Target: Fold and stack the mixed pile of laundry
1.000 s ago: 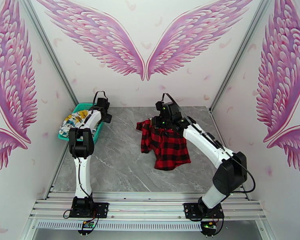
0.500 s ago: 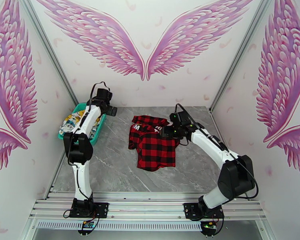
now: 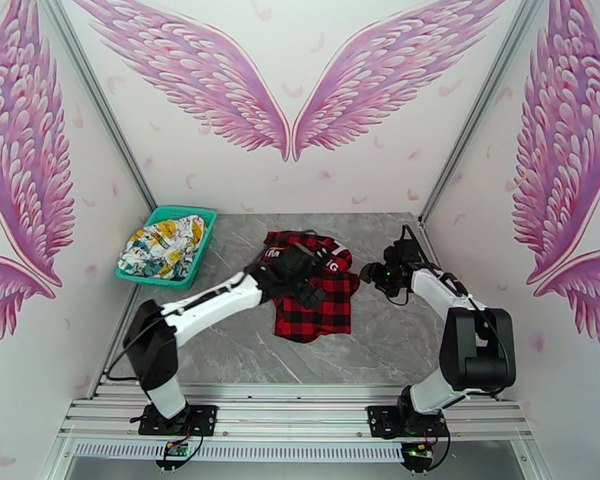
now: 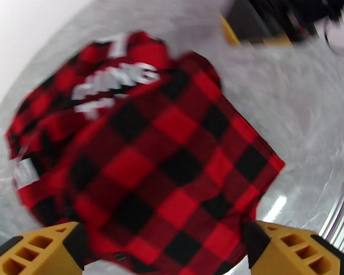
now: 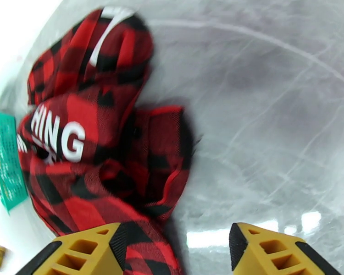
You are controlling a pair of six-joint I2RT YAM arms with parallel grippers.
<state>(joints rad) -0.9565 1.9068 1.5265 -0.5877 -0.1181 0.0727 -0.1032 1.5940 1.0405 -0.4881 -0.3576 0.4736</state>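
since the frame half a second back: the left arm (image 3: 212,302) has swung off the teal basket (image 3: 184,209) and now reaches across to mid surface (image 3: 236,338). the right arm (image 3: 440,290) has pulled back to the right, off the cloth. a second ago the red-and-black plaid garment (image 3: 320,302) hung bunched under the right claw (image 5: 174,246); now it lies dropped on the surface.

left to right:
- far left: the basket sits at the surface edge with the white cartoon-print garment (image 3: 162,243) crumpled inside it. both arms are away from it.
- left claw (image 4: 163,244): over the near-left part of the plaid. fingers (image 4: 34,250) are spread wide and the cloth spans the gap under them. nothing is pinched. the left wrist view is blurred, so i can't tell if the tips touch the fabric.
- plaid garment: centre of the surface, rumpled and partly doubled over. white lettering (image 5: 57,134) faces up on its far part and the near part lies flatter.
- right claw: just right of the plaid, pointing back toward it. the jaws stand apart and grip nothing. in the right wrist view one finger (image 5: 80,250) sits at the cloth's edge, and bare grey surface shows between the fingers.
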